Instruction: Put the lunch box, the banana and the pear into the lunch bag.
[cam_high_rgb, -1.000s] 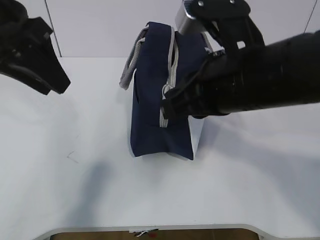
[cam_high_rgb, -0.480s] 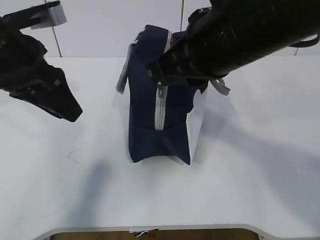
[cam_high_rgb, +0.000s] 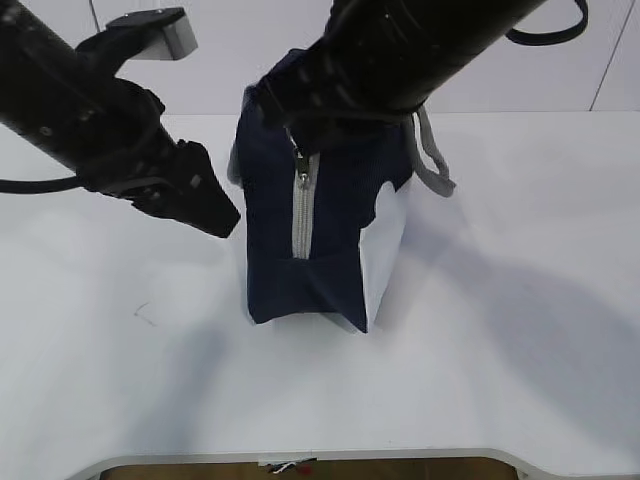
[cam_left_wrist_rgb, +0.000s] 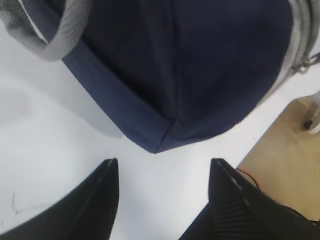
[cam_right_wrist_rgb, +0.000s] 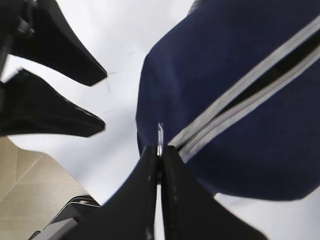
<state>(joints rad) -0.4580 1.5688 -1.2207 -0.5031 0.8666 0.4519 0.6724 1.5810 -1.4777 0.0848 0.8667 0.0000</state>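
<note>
The left gripper (cam_high_rgb: 215, 215) has come closer to the lunch bag (cam_high_rgb: 315, 235), jaws wide open and empty. The right gripper (cam_right_wrist_rgb: 159, 150) pinches the zipper pull (cam_right_wrist_rgb: 159, 134).

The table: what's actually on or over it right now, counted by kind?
Lunch bag, navy blue: 1
Grey webbing handles on the bag: 2
Robot grippers: 2, the left gripper open beside the bag, the right gripper pinching the zipper pull
Banana, pear, lunch box: 0 in view
Total: 5
</note>
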